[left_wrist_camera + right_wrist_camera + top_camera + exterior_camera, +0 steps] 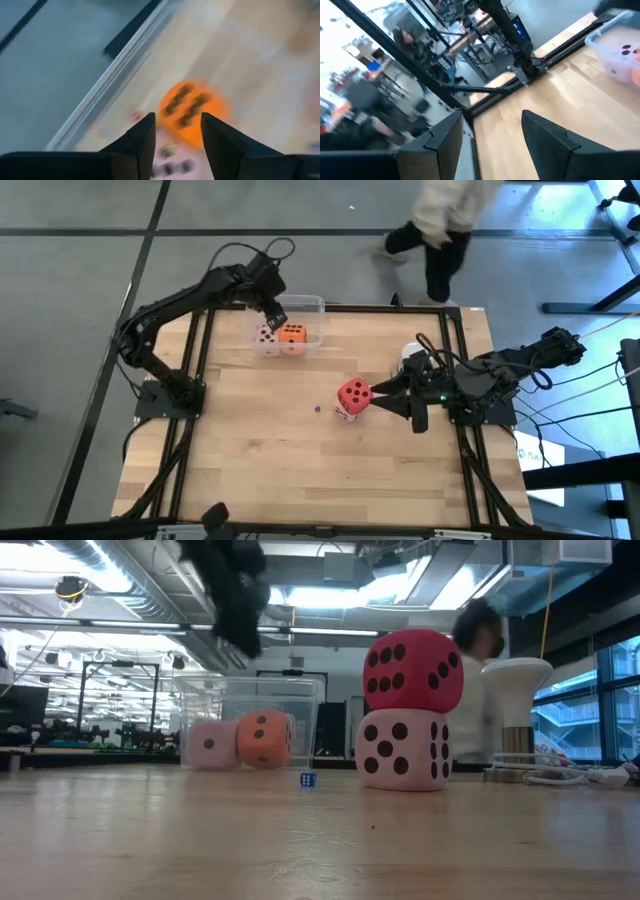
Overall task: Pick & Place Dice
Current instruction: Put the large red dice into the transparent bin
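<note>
Left jaws: the left gripper [277, 317] has its two dark fingers [141, 141] parted with a clear gap and nothing between them; the orange die [192, 118] shows through that gap, below and apart from the tips.
Left gripper position: it hovers over the clear plastic tub [312, 306] at the far edge of the table, just above the two dice inside.
Left arm pose: it reaches from its base at the table's left side, bent at the elbow, forearm stretched toward the tub, wrist pointing down.
Right jaws: the right gripper [384, 397] has its fingers [547, 140] spread apart, holding nothing; between them bare wood, the table's dark frame edge and some floor show.
Right gripper position: raised high, tips pointing toward the stacked dice, well above them and not touching.
Right arm pose: folded close over its base at the table's right side, forearm lying toward the table's middle.
Dice in tub: the orange die [292, 335] and a pale pink die [267, 336] sit side by side, touching, in the tub.
Stacked dice: the red die [412, 670] rests on a pale pink die with dark pips [404, 749], slightly tilted, near the middle of the wooden table [250, 450].
Small item: a tiny blue die [308, 779] lies on the wood between tub and stack.
Person: someone walks past the table's far side [440, 225].
Writing: none can be read.
</note>
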